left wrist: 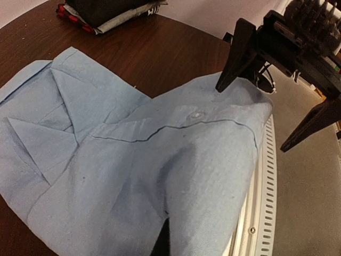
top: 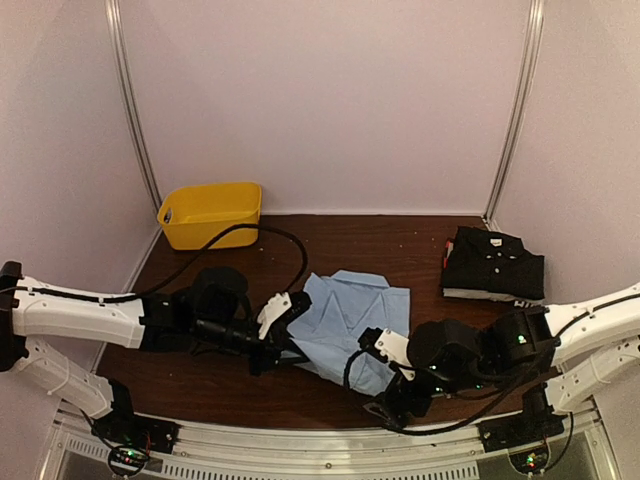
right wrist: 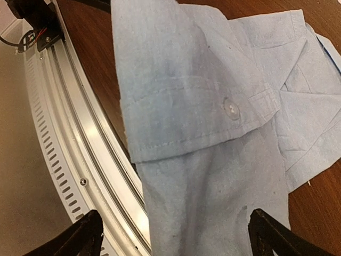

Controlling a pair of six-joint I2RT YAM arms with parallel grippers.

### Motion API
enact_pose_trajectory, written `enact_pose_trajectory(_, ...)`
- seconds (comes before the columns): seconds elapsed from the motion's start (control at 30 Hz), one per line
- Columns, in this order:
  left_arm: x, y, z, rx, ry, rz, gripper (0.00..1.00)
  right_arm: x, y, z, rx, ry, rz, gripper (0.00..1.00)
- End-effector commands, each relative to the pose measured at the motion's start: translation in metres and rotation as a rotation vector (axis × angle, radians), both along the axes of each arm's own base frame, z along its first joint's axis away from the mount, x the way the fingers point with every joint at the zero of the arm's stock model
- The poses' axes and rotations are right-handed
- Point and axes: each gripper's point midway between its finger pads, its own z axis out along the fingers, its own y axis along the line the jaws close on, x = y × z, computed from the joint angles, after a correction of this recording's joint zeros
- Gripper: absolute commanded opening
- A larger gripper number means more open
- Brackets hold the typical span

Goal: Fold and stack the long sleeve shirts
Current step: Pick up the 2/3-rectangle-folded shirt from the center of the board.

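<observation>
The light blue shirt (top: 350, 310) lies part folded near the middle of the table, collar flat and turned toward the back wall, and one cuffed sleeve with a pale button (right wrist: 230, 108) drawn out toward the near edge. The cloth is plain and lightly creased. At the shirt's left edge, the left gripper (top: 288, 350) is closed, and its own camera shows cloth gathered up over its fingers, so it appears to hold the shirt there. At the shirt's near right corner, the right gripper (right wrist: 176, 240) stands wide open with the sleeve passing between its fingers, and it grips nothing. To the right of the blue shirt and further back, well apart from it, a folded black shirt (top: 493, 262) with small white buttons rests on a paler folded layer. To the left and behind the blue shirt, a yellow bin (top: 210, 212) sits at the back wall. The table (top: 200, 385) is dark brown wood. A slotted metal rail (top: 330, 440) runs along its near edge, and pale walls enclose three sides.
</observation>
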Motion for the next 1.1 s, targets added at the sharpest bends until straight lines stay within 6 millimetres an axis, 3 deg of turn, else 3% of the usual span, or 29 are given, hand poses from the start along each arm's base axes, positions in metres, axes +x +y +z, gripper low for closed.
enact_pose_trajectory(0.0,0.002,-0.008,0.025,-0.073,0.069,-0.016,0.00,0.009,-0.005,-0.003,-0.090,-0.083,-0.050,0.96)
enact_pose_trajectory(0.13,-0.002,-0.008,0.029,-0.090,0.095,-0.039,0.00,0.013,-0.013,-0.016,-0.180,-0.130,-0.079,0.94)
enact_pose_trajectory(0.37,-0.012,-0.005,0.033,-0.104,0.120,-0.080,0.00,0.019,-0.012,-0.023,-0.226,-0.165,-0.079,0.72)
enact_pose_trajectory(0.5,-0.014,-0.001,0.033,-0.096,0.126,-0.076,0.00,0.013,-0.008,-0.028,-0.240,-0.136,-0.056,0.43)
enact_pose_trajectory(0.6,-0.013,0.007,0.020,-0.031,0.151,-0.045,0.00,0.000,-0.001,-0.024,-0.190,-0.074,-0.015,0.18)
enact_pose_trajectory(0.7,-0.016,0.016,0.011,0.014,0.189,-0.013,0.00,-0.015,0.007,-0.016,-0.129,0.004,0.026,0.05)
enact_pose_trajectory(0.77,-0.020,0.024,0.008,0.029,0.217,0.001,0.00,-0.027,0.012,-0.012,-0.089,0.062,0.057,0.00)
enact_pose_trajectory(0.93,-0.043,0.038,0.010,0.038,0.302,-0.024,0.00,-0.056,0.023,0.000,0.002,0.198,0.150,0.00)
enact_pose_trajectory(1.07,-0.045,0.037,0.014,0.025,0.313,-0.034,0.00,-0.064,0.026,0.000,0.019,0.242,0.189,0.00)
